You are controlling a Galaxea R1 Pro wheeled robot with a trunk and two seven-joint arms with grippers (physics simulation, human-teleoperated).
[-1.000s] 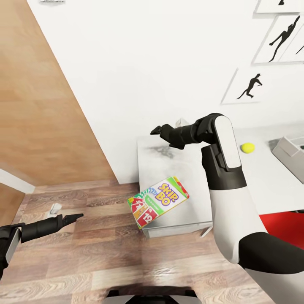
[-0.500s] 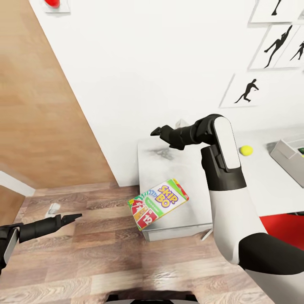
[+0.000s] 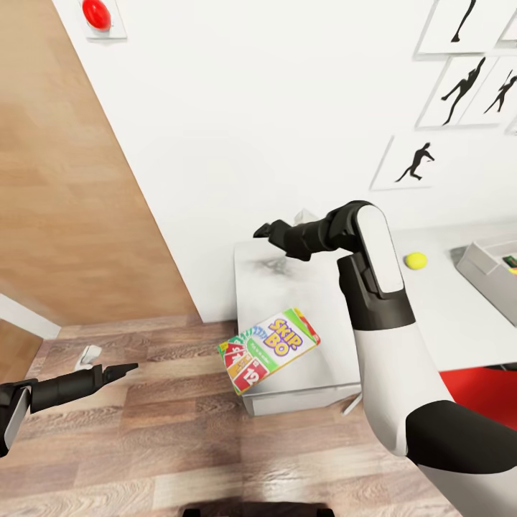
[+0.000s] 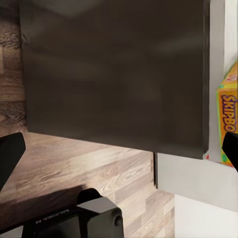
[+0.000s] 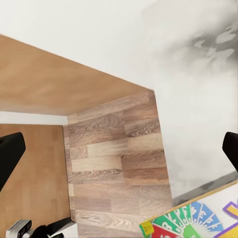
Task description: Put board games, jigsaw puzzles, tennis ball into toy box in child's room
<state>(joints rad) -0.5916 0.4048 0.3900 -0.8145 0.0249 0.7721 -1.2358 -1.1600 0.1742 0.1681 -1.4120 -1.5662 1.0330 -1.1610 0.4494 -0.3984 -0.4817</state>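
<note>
Wood-plank floor [image 3: 143,445] on the left, with the left gripper [image 3: 122,370] hovering low over it, empty; can't tell how wide it's open. SKIP-BO box [image 3: 269,349] hangs off the table [image 3: 459,316] corner, probably easy to pinch there. Right gripper [image 3: 262,230] floats above the table's far end, fingers spread, holding nothing. Tennis ball [image 3: 415,261] and toy box [image 3: 485,269] sit further right, under wall silhouettes [image 3: 415,162].

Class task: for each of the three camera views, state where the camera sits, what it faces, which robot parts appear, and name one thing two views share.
Head view: on the head, looking down over the table, SKIP-BO box, tennis ball, toy box; both arms show.
Left wrist view: by the left end effector, facing a dark panel and floor; fingertips show.
Right wrist view: by the right end effector, facing table edge and floor; fingertips show.
Shared: the SKIP-BO box appears in all three.
</note>
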